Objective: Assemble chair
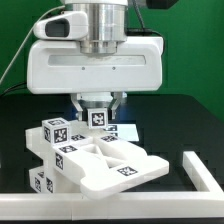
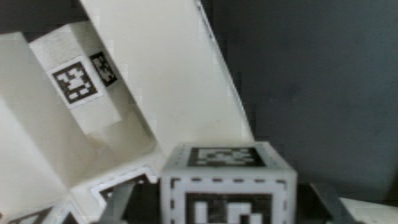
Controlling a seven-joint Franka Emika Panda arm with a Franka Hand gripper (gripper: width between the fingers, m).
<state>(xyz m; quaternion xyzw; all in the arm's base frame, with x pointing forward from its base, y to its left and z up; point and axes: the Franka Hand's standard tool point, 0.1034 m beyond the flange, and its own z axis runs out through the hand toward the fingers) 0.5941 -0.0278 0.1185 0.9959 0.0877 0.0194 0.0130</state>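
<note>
My gripper (image 1: 97, 110) hangs over the back of the partly built chair (image 1: 95, 160), a cluster of matte white tagged slabs and bars in the middle of the black table. The jaws are shut on a small white tagged cube (image 1: 97, 119), held just above the chair's rear pieces. In the wrist view the cube (image 2: 222, 185) sits between my two dark fingers (image 2: 118, 205), with my gripper (image 2: 222, 212) closed on its sides. Beyond it stand tall white slabs (image 2: 151, 70), one bearing a tag (image 2: 73, 80).
A long thin white untagged rail (image 1: 203, 170) runs along the front of the table and turns up at the exterior view's right. A flat white tagged board (image 1: 128, 129) lies behind the chair. A green wall is at the back.
</note>
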